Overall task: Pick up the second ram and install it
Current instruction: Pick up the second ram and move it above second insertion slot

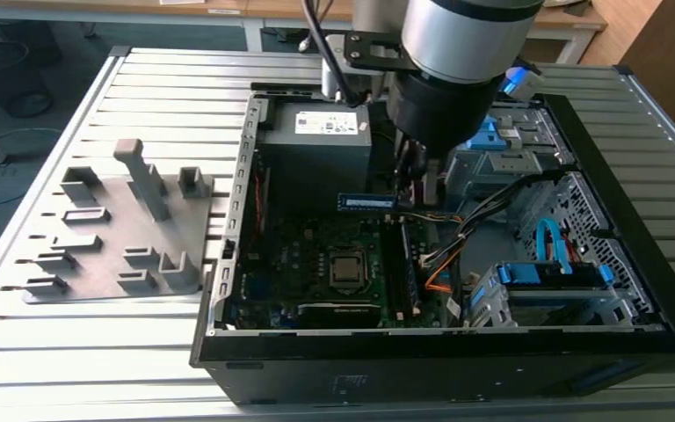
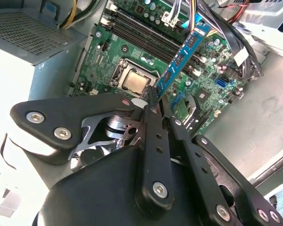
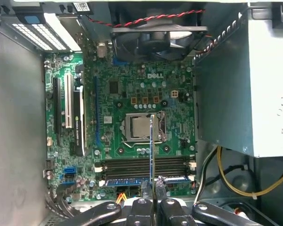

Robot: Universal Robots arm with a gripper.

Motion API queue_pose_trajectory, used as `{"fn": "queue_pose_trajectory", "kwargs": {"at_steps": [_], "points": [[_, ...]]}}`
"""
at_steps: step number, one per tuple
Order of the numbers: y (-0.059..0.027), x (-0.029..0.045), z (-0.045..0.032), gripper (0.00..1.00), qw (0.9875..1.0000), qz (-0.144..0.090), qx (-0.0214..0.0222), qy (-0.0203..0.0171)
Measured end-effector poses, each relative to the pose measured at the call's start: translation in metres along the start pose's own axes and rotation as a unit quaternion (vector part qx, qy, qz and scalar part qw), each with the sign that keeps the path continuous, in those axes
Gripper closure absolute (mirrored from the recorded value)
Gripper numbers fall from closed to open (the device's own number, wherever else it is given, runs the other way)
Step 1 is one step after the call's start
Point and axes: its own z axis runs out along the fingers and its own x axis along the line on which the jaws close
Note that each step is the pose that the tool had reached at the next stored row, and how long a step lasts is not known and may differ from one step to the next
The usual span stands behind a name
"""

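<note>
The second ram (image 1: 367, 202), a thin stick with blue labels, hangs above the motherboard (image 1: 302, 255) inside the open computer case. My gripper (image 2: 156, 104) is shut on one end of it. In the second wrist view the second ram (image 2: 181, 56) reaches out from the fingers over the memory slots (image 2: 141, 33). Seen edge-on in the first wrist view, the second ram (image 3: 152, 146) crosses the slots (image 3: 132, 165) at a right angle, held by my gripper (image 3: 154, 190). Another stick (image 3: 127, 181) sits in the slot nearest the fingers.
A grey holder tray (image 1: 115, 237) with upright blocks lies on the slatted table at the exterior view's left. Inside the case stand the power supply (image 1: 314, 141), the processor socket (image 3: 140, 127), a fan (image 3: 155, 37), loose cables (image 1: 467, 229) and a drive cage with blue cable (image 1: 548, 264).
</note>
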Motion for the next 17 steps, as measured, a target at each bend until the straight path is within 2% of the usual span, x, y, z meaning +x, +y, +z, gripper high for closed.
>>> {"fn": "queue_pose_trajectory", "kwargs": {"at_steps": [17], "points": [[0.0, 0.0077, 0.0274, 0.86, 1.0, -0.002, -0.0001, 0.0001]]}}
